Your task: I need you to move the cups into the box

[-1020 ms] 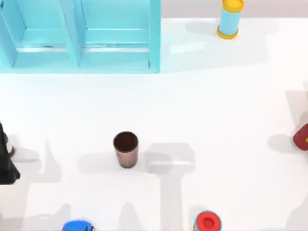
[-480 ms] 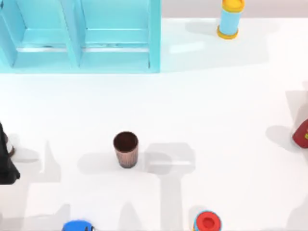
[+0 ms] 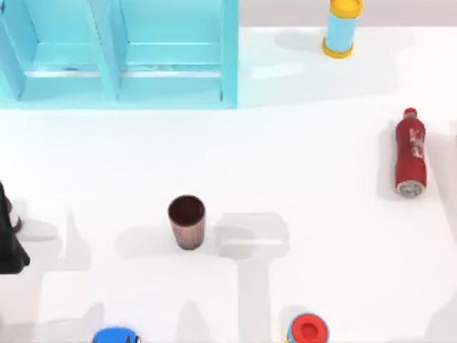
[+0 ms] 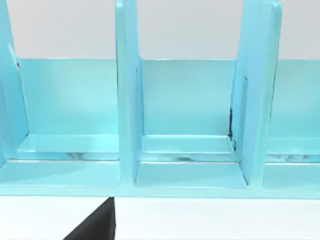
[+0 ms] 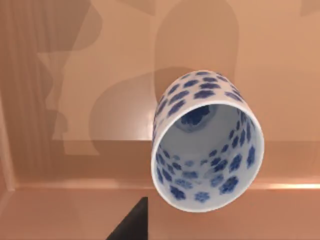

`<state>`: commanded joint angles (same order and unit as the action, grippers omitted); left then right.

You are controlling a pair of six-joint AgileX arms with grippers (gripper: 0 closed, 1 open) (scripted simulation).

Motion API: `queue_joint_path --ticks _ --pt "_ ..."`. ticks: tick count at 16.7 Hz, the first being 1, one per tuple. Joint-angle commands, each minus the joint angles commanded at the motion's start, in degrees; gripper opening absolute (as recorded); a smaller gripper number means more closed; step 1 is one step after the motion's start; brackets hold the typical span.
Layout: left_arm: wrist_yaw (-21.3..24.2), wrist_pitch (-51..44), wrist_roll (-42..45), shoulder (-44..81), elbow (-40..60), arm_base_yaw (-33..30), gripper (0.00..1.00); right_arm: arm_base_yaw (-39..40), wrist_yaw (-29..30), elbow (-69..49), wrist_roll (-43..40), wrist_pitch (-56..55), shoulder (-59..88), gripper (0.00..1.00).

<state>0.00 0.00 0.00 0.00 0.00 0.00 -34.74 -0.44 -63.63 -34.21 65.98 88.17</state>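
Brown cup upright on the bench, slightly left of centre, around 7 o'clock. Blue-patterned cup sits on a tan surface in the right wrist view. Left arm parked at 9 o'clock edge; pincer state: cannot tell. Red bottle lying at 3 o'clock.

My left wrist camera faces a light-blue box with upright dividers forming open compartments, standing on the white tabletop.
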Motion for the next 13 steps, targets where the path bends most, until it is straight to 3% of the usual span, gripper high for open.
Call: queue_joint_path --ticks 9,13 --pt "0.0 0.0 0.0 0.0 0.0 0.0 1.0 0.0 0.0 -0.2 0.0 0.1 0.0 1.0" --pt "0.0 0.0 0.0 0.0 0.0 0.0 1.0 -0.1 0.2 -6.4 -0.4 5.5 -0.1 1.0"
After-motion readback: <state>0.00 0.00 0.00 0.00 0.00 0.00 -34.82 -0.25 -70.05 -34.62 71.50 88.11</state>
